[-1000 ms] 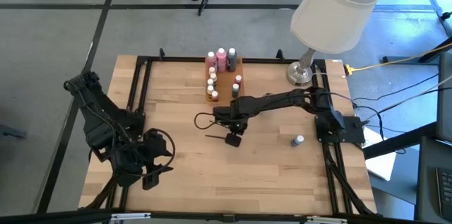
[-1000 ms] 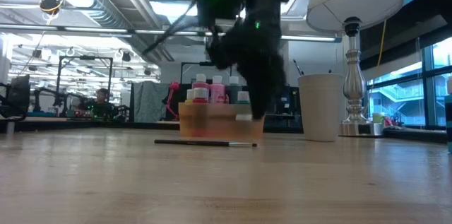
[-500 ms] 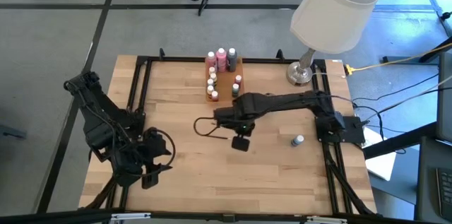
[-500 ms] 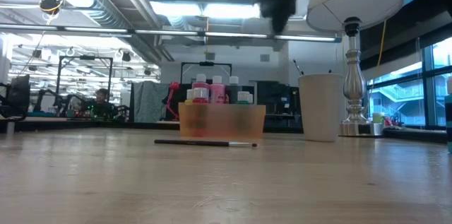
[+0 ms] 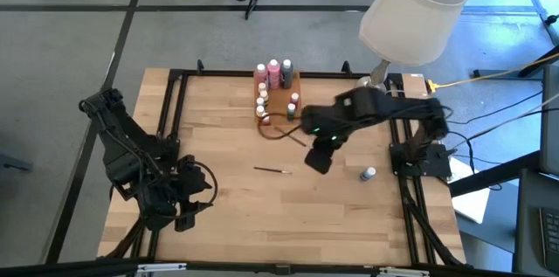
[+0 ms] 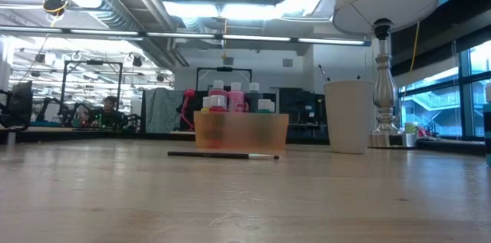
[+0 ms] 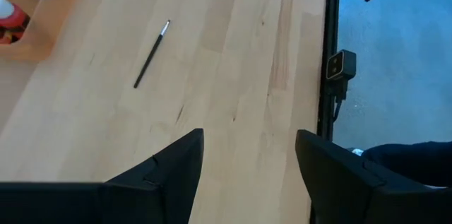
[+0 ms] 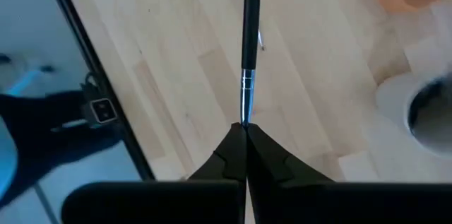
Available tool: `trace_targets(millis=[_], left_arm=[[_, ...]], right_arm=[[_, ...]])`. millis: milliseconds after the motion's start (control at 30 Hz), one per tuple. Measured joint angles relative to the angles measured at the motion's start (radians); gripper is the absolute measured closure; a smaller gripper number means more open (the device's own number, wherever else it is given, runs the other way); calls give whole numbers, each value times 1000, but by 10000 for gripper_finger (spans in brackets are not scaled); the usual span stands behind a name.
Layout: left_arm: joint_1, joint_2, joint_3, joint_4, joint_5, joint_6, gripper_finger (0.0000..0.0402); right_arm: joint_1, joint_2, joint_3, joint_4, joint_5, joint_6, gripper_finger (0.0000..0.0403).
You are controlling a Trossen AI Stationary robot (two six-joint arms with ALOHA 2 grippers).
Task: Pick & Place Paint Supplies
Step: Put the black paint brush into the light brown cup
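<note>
Pinching paintbrush (image 8: 248, 33) — right tool (image 8: 244, 133)

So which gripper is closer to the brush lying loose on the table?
The right gripper. It hangs just to the right of the loose paintbrush, shut on another brush. The left gripper sits open, farther off by the table's near left corner.
</note>
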Motion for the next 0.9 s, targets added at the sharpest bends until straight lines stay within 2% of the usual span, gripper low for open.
trace_targets(millis=[167,333,467,633,900], left_arm=[[0,-10,0,-6,-4,4,180],[0,-13,0,-13,-6,3,180],[0,-13,0,-13,-12,3,180],[0,-13,0,-12,-34,16,180],[0,-13,0,-12,-42,30,180]], right_arm=[[0,-134,-54,-3,-6,101,403],[-3,-280,-173,-2,-84,235,403],[-5,-393,-295,-2,-228,395,403],[-25,-475,-401,-3,-411,553,403],[-145,-481,-436,-2,-694,604,403]])
